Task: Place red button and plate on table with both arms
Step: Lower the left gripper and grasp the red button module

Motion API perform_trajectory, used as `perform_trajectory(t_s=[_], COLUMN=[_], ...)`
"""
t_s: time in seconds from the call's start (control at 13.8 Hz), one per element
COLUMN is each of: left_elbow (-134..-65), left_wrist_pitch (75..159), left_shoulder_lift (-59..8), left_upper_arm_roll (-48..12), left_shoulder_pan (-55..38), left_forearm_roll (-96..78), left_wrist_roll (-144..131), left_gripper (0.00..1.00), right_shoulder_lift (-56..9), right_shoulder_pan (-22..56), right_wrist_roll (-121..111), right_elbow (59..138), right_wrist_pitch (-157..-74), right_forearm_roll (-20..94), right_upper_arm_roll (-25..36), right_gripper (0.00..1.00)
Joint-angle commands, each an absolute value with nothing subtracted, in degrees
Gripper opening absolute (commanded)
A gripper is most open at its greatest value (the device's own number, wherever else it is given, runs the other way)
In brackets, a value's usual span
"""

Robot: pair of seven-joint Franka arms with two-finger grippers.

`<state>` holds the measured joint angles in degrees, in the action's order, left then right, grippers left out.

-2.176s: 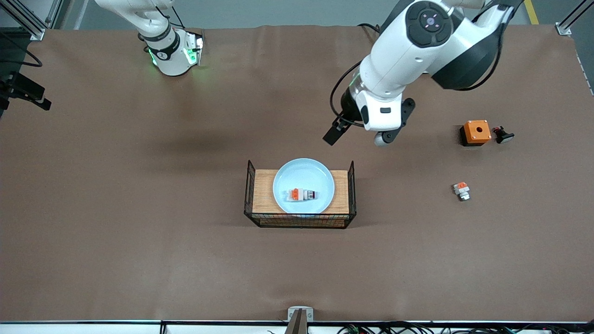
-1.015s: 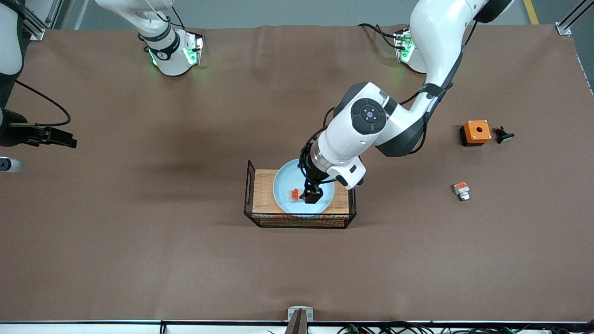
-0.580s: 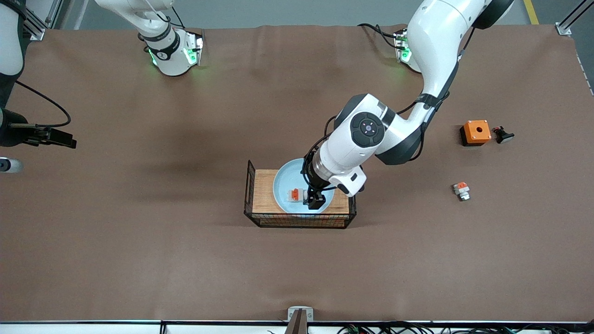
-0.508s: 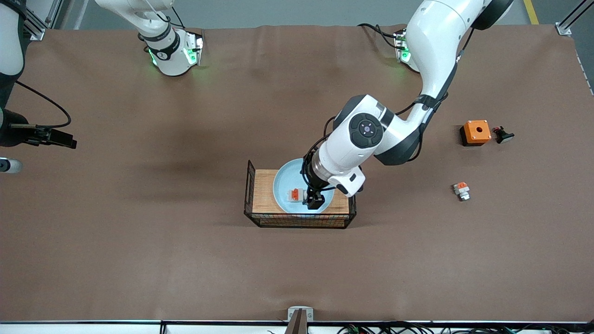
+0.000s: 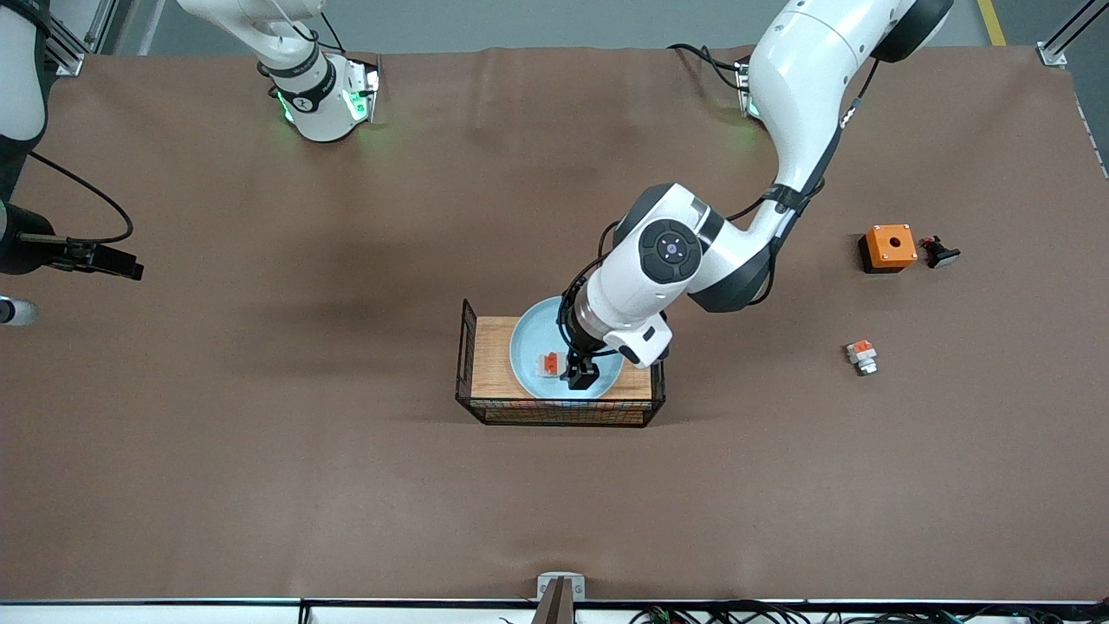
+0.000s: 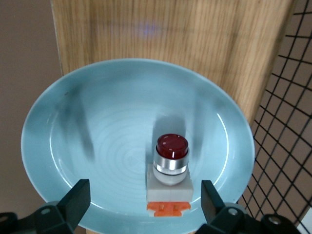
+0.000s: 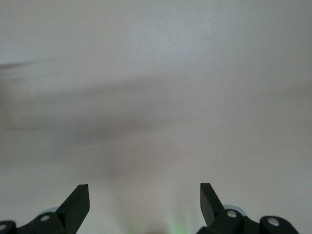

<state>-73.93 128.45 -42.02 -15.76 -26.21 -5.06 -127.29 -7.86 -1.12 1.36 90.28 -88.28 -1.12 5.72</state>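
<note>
The pale-blue plate (image 5: pixel 530 336) lies on a wooden tray (image 5: pixel 492 355) near the middle of the brown table (image 5: pixel 346 485). The red button (image 5: pixel 550 364) lies in the plate. My left gripper (image 5: pixel 579 373) is low over the plate and open. In the left wrist view the red button (image 6: pixel 170 165) lies between the two fingers (image 6: pixel 78 195), apart from both, on the plate (image 6: pixel 97 141). My right gripper (image 5: pixel 121 263) waits open at the right arm's end of the table; the right wrist view shows only its gripper (image 7: pixel 145 195) and a blank pale surface.
The tray has black wire ends (image 5: pixel 469 347), also seen as mesh (image 6: pixel 287 146) beside the plate. Toward the left arm's end lie an orange box with a hole (image 5: pixel 889 247), a small black part (image 5: pixel 938 252) and an orange-white part (image 5: pixel 861 355).
My left arm has come down from above the table to the plate, then shifted slightly toward the right arm's end. The right arm has come down a little at the table's edge.
</note>
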Motion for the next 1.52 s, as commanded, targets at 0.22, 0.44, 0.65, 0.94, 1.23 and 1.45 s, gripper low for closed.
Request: perform_trajectory(t_s=[0.22,0.44,0.65,0.94,1.23,1.45], left_elbow=[-72.25,-72.25,-72.25,-72.25,-72.25,-72.33], left_wrist_pitch=[130.51,131.75,132.36,132.36,132.19,130.62], left_shoulder_lift=[-43.59,-44.21,-44.21,-44.03,-42.29,-39.39], left_upper_arm_roll=[-15.21,-14.24,-13.1,-13.18,-13.18,-13.18], left_shoulder_pan=[-26.98,-27.77,-28.65,-28.65,-28.13,-27.69], left_forearm_roll=[-3.6,-3.6,-3.6,-3.6,-3.6,-3.52], left_wrist_roll=[-127.71,-127.62,-127.71,-127.71,-127.71,-127.62], left_gripper=[0.85,0.77,0.58,0.31,0.3,0.3], right_shoulder_lift=[-8.44,-8.44,-8.44,-8.44,-8.44,-8.26], right_shoulder_pan=[-0.88,-0.62,-0.7,-0.62,0.61,2.54], right_wrist_roll=[7.89,8.44,8.53,9.05,17.12,25.45], right_elbow=[88.95,88.86,88.86,88.86,88.86,89.03], right_wrist_pitch=[-87.8,-87.72,-87.89,-87.8,-87.36,-86.84], right_forearm_roll=[-1.67,-1.84,-1.76,-1.76,-1.58,-0.79], right_upper_arm_roll=[4.92,5.01,5.01,5.01,4.83,4.75], right_gripper=[1.0,1.0,1.0,1.0,0.99,1.0])
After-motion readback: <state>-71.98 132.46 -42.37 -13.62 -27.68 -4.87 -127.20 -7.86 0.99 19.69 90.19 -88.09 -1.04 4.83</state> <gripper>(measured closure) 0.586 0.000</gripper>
